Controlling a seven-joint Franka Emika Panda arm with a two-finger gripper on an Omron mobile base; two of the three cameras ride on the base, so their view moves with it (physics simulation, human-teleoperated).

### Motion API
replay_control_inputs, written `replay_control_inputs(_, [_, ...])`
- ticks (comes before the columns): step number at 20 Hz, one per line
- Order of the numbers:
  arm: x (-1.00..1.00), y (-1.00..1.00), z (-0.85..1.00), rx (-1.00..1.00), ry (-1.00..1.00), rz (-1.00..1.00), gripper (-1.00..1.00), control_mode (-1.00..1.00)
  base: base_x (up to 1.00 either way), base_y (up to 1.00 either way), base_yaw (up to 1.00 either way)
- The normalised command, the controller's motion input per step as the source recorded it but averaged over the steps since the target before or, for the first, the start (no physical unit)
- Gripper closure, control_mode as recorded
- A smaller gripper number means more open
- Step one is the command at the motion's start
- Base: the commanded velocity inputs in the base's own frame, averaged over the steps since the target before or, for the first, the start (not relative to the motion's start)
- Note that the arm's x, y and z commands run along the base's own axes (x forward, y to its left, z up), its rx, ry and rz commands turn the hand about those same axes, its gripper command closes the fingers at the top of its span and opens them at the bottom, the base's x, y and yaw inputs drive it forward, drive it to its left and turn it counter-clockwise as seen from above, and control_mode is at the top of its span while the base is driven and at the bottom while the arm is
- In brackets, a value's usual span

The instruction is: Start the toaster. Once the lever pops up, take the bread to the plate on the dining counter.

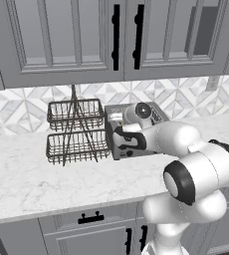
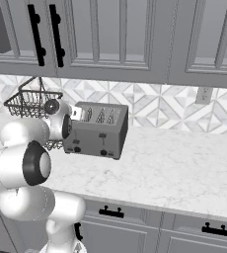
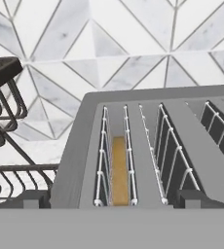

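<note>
While the jaws stood wide open and empty, the gripper [image 1: 117, 141] hung above the toaster [image 2: 98, 131], near the frame centre. At lower centre of the hand view, the bread [image 3: 119, 169] sat deep in the leftmost slot. A wire basket rack [image 1: 76, 132] stood left of the toaster.

My views are evenly, softly lit and sharp edge to edge; no glare, only faint shading under the boxy grey metal toaster [image 2: 98, 129].
</note>
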Motion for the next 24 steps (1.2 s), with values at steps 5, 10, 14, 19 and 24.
replay_control_inputs(5, [0.00, -0.07, 0.00, 0.00, 0.00, 0.00, -1.00, -1.00, 0.00, 0.00, 0.00])
replay_control_inputs(10, [0.00, -0.16, 0.00, 0.00, 0.00, 0.00, -1.00, -1.00, 0.00, 0.00, 0.00])
replay_control_inputs(14, [0.00, -0.09, 0.00, 0.00, 0.00, 0.00, -1.00, -1.00, 0.00, 0.00, 0.00])
replay_control_inputs(19, [0.00, -0.01, 0.00, 0.00, 0.00, 0.00, -1.00, -1.00, 0.00, 0.00, 0.00])
replay_control_inputs(24, [0.00, 0.00, 0.00, 0.00, 0.00, 0.00, -1.00, -1.00, 0.00, 0.00, 0.00])
